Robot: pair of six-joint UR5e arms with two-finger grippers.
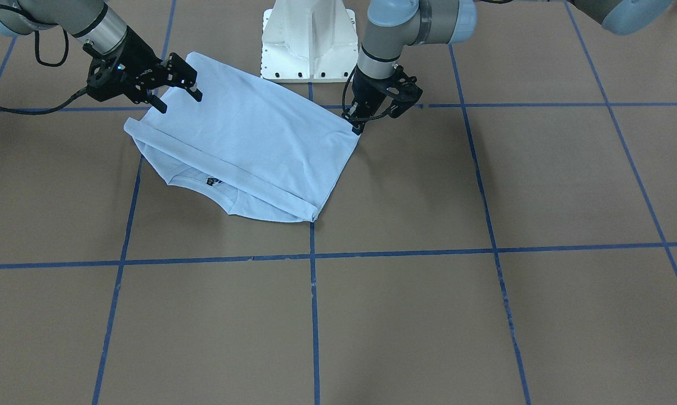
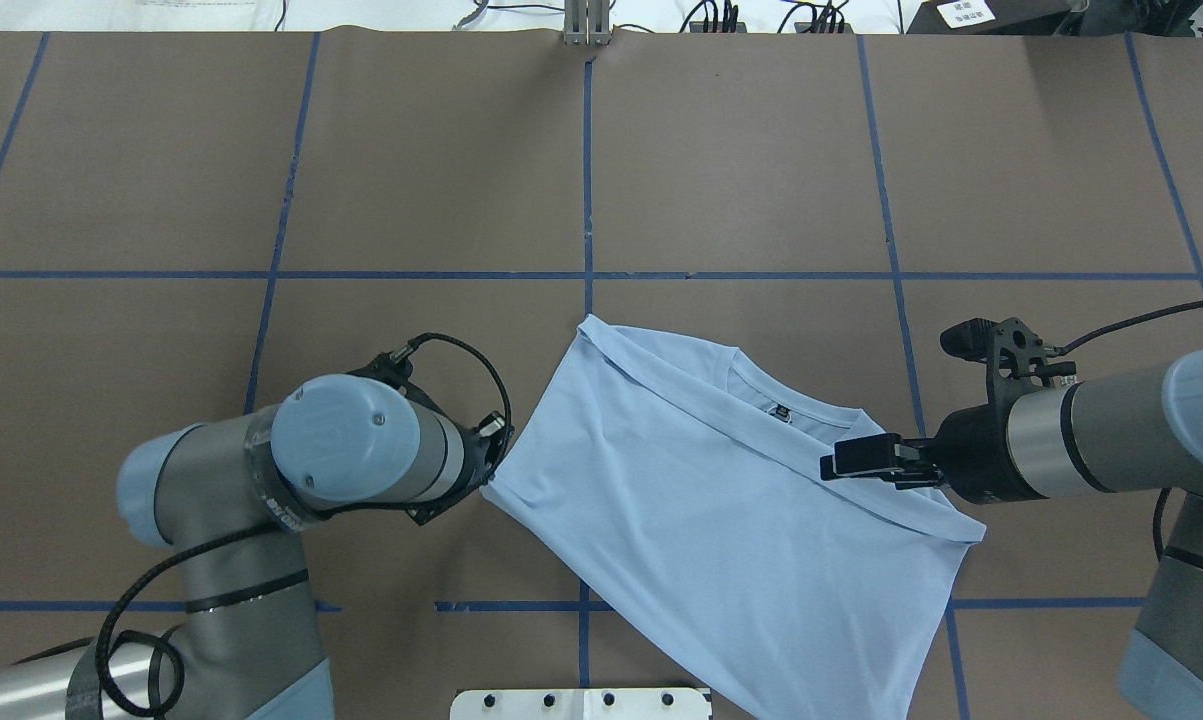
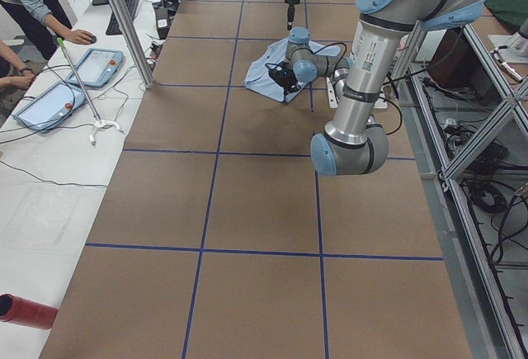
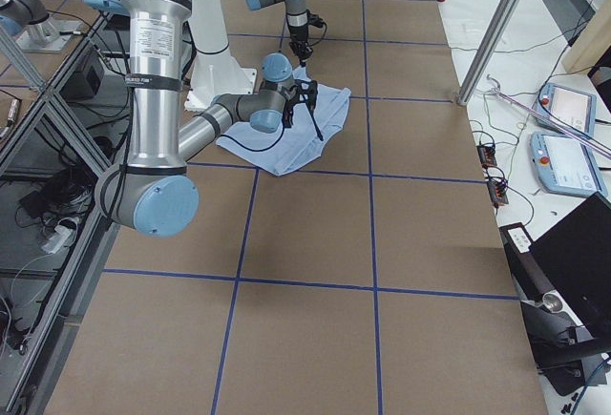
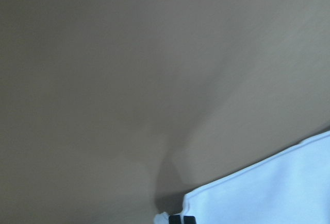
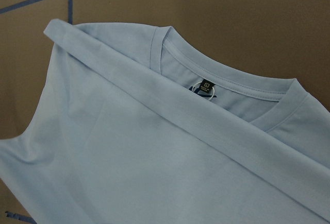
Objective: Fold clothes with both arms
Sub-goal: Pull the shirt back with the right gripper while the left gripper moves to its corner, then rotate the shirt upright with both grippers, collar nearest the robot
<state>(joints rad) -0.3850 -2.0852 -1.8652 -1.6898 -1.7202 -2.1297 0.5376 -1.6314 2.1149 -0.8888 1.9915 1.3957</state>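
**Shirt pinched at one corner, other tool spread wide**

The light blue shirt (image 2: pixel 681 510) lies on the brown table (image 2: pixel 441 160), toward 6 o'clock in the overhead view and just ahead of the white base (image 1: pixel 307 39). One layer is folded over the body. Its hemmed edge (image 6: pixel 180 121) runs as a straight band across the shirt, just below the round collar (image 6: pixel 232 85) and partly over the neck label (image 6: pixel 205 87). The collar sits at about 1 o'clock on the shirt in the overhead view.

The left tool (image 1: pixel 358 127) is at the shirt's 9 o'clock corner in that view. Its fingers are drawn narrow and pinch the cloth there. The right tool (image 1: pixel 180 102) is at the shirt's 3 o'clock edge with its fingers spread wide. One finger is over the cloth and the other is at the edge, and neither grips anything.
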